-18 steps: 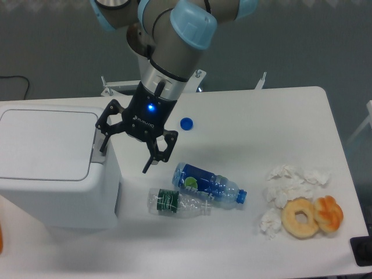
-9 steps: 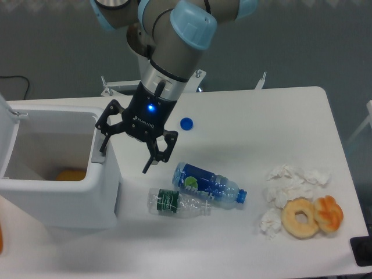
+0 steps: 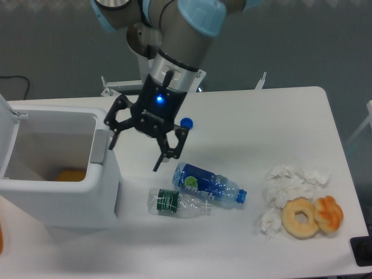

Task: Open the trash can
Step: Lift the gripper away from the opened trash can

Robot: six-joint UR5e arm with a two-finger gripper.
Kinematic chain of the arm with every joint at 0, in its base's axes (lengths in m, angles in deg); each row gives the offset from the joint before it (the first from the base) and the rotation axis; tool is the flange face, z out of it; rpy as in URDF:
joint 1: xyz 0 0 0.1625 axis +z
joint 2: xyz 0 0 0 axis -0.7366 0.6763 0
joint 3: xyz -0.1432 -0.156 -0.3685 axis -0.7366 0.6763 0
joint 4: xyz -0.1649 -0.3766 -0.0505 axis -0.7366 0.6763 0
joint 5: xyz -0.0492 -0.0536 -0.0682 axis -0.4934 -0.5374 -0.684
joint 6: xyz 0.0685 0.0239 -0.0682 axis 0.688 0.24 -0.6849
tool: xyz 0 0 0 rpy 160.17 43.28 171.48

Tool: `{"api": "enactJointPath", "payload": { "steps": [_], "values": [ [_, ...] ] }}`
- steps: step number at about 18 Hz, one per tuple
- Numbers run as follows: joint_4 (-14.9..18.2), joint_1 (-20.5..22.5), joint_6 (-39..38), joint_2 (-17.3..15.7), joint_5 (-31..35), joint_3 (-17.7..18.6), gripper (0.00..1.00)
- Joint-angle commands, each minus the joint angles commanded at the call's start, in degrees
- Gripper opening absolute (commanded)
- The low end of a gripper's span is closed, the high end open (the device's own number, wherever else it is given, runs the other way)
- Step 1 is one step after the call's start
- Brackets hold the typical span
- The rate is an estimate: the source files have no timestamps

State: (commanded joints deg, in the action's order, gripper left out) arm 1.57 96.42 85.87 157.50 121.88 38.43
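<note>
The white trash can point(image 3: 64, 200) stands at the table's left edge with its lid point(image 3: 4, 136) swung up to the left. Its inside is exposed, and an orange object point(image 3: 71, 175) lies at the bottom. A grey push tab point(image 3: 100, 148) shows on the can's right rim. My gripper point(image 3: 135, 156) hangs just right of that rim, fingers spread wide apart and empty. One fingertip point(image 3: 111, 141) is close to the tab, the other fingertip point(image 3: 158, 167) points down over the table.
Two plastic bottles lie right of the can: a blue-labelled bottle point(image 3: 208, 183) and a green-labelled bottle point(image 3: 176, 202). A blue cap point(image 3: 186, 122) sits behind the gripper. Crumpled tissues point(image 3: 286, 186), a doughnut point(image 3: 300, 217) and a pastry point(image 3: 329, 213) lie at the right.
The can's lid went from flat shut to swung up, exposing the inside. Since then my gripper has lifted slightly and shifted to the right, away from the can's rim.
</note>
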Motion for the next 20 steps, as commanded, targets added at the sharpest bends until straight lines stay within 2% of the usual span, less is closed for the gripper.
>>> {"api": "enactJointPath", "payload": {
  "steps": [4,8,12,18,20],
  "values": [
    [-0.26,2.29,4.64,0.17,0.61,-1.23,1.00],
    [-0.18,2.47,13.96,0.26,6.58,-1.23,1.00],
    [-0.26,2.30,16.25,0.88,8.69,-0.97,1.00],
    [-0.26,2.30,33.90,2.28,17.91,-0.88,1.00],
    [-0.35,2.30,38.04,2.28,19.16,-0.97,1.00]
  ]
}}
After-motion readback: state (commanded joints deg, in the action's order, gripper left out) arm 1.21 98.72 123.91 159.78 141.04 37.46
